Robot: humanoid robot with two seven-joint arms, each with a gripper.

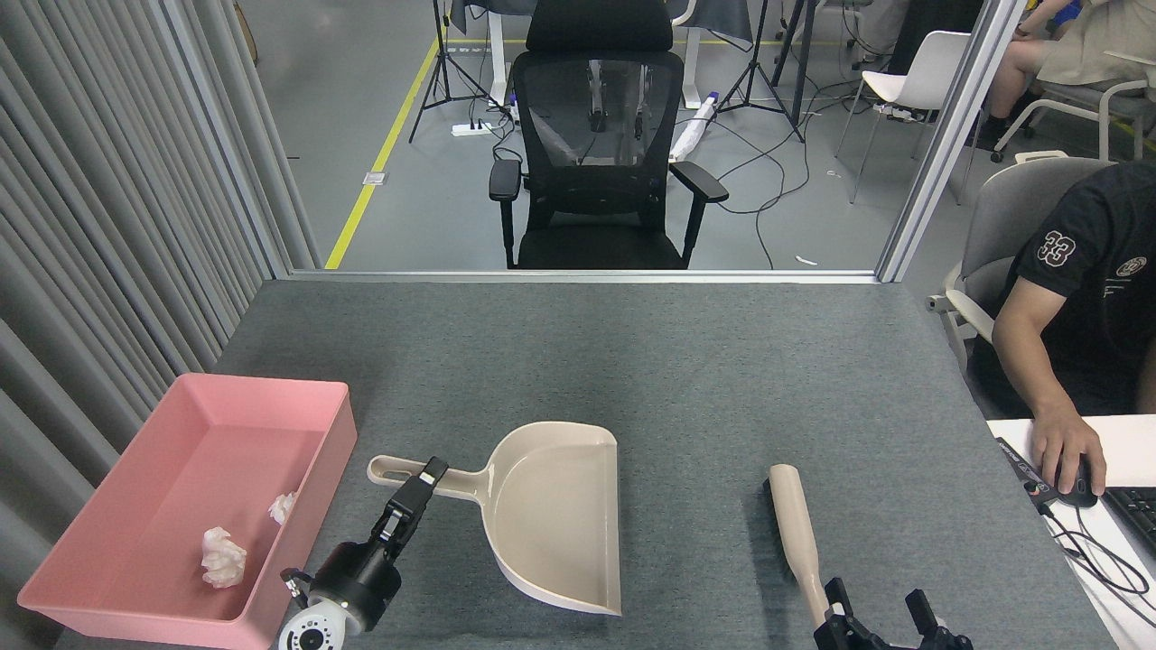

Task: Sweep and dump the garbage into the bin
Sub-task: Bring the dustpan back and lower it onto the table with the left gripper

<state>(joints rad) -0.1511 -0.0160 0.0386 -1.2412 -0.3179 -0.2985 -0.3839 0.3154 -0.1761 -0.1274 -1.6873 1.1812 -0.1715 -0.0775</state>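
Observation:
Two wads of white garbage [221,557] [283,507] lie inside the pink bin [163,478] at the near left of the table. My left gripper [423,478] is shut on the handle of the beige dustpan [560,515], which is held above the grey table just right of the bin, its mouth facing right. A beige-handled brush [795,528] lies on the table at the near right. My right gripper [878,612] sits at the bottom edge beside the brush handle's near end, its fingers apart and holding nothing.
A person in a black shirt sits at the right with a hand on a mouse [1075,487] on a white desk. A black office chair [596,144] stands beyond the table's far edge. Grey slatted curtain [108,226] runs along the left.

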